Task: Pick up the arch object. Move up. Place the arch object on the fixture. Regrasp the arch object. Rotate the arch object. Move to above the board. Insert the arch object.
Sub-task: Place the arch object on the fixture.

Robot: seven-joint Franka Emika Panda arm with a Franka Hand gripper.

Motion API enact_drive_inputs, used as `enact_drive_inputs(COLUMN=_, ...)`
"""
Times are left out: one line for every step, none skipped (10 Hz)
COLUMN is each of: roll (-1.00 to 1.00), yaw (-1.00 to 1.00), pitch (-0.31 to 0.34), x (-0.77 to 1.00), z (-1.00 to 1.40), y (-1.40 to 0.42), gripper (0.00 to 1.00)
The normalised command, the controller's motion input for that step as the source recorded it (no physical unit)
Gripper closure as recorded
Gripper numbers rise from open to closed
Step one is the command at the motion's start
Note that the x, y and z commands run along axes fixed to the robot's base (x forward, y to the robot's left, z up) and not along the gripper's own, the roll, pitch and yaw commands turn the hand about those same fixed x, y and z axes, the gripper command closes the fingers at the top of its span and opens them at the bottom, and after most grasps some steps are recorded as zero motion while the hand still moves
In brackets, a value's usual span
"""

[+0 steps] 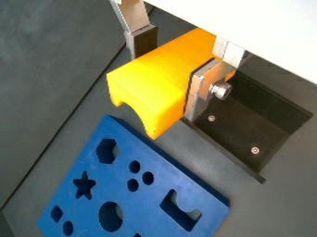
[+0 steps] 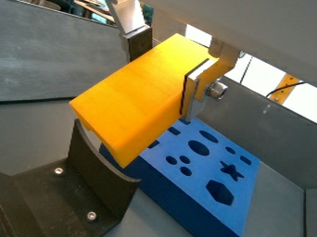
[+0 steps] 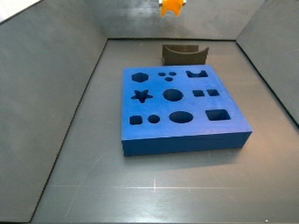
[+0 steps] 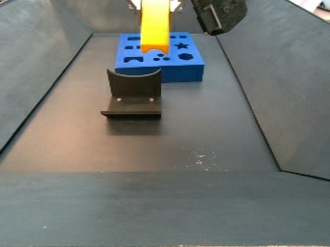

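Observation:
The yellow-orange arch object [image 1: 151,90] [image 2: 130,106] sits between the silver fingers of my gripper [image 1: 173,67] [image 2: 168,67], which is shut on it. Its curved notch shows on the end face in a wrist view. In both side views the arch object [image 3: 172,6] [image 4: 154,29] hangs high above the floor, over the dark fixture [image 3: 180,54] [image 4: 131,92]. The fixture [image 1: 254,116] [image 2: 87,176] stands on the floor just beyond the blue board [image 3: 181,109] [image 4: 194,60]. The board [image 1: 124,180] [image 2: 205,171] lies flat, with its shaped holes open.
Grey sloping walls [image 3: 70,79] close in the floor on all sides. A dark blocky part [image 4: 217,14] hangs at the upper right of a side view. Bare grey floor [image 4: 154,174] stretches in front of the fixture.

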Motion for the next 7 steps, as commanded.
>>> enact_drive_inputs(roll=-0.18, yaw=-0.05, pitch=0.044, x=0.74, z=-0.02, y=0.03, gripper=1.00)
enact_drive_inputs(roll=-0.18, yaw=-0.05, pitch=0.053, x=0.69, z=-0.02, y=0.03, gripper=1.00)
enact_drive_inputs(roll=-0.17, yaw=-0.05, pitch=0.062, x=0.65, z=-0.02, y=0.03, gripper=1.00)
enact_drive_inputs(roll=-0.17, yaw=-0.05, pitch=0.070, x=0.62, z=-0.02, y=0.03, gripper=1.00)
enact_drive_inputs(roll=-0.17, yaw=-0.05, pitch=0.081, x=0.57, z=-0.02, y=0.03, gripper=1.00)
enact_drive_inputs(roll=-0.16, yaw=-0.05, pitch=0.087, x=0.54, z=-0.01, y=0.03, gripper=1.00)
enact_drive_inputs(roll=-1.00, yaw=-0.01, pitch=0.271, x=0.32, z=-1.00, y=0.13, gripper=1.00)
